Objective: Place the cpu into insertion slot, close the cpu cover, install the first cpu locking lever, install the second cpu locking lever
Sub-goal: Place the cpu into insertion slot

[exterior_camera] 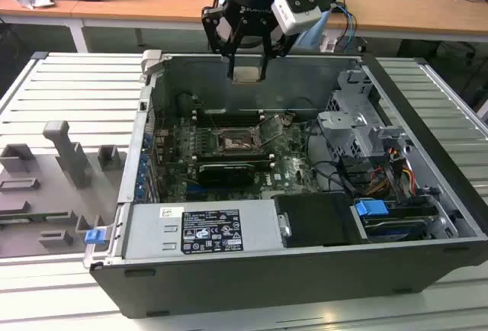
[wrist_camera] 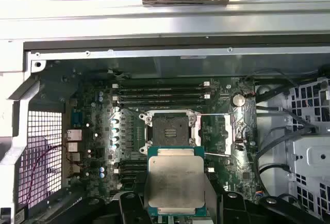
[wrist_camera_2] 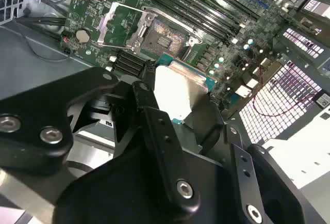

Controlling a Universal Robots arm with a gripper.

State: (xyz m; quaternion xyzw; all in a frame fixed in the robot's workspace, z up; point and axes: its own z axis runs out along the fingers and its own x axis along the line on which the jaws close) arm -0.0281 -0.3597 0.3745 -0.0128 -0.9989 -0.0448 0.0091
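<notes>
The arm hangs straight down over the far side of the open computer case point(exterior_camera: 229, 277). Its gripper point(exterior_camera: 248, 70) is clamped on the cpu point(wrist_camera: 176, 180), with a finger on each side, and holds the chip up in the air. The insertion slot point(wrist_camera: 170, 129) sits on the green board point(wrist_camera: 227, 92) down below, well apart from the chip. The cpu cover point(wrist_camera: 216, 133) is flipped open, just beside the slot on the exterior view's right. A label point(exterior_camera: 210, 230) is stuck on the grey box at the near side. Its print is too small to read.

Part of cpu point(wrist_camera_2: 180, 87) (near edge) hidden behind end effector point(wrist_camera_2: 183, 115).
</notes>
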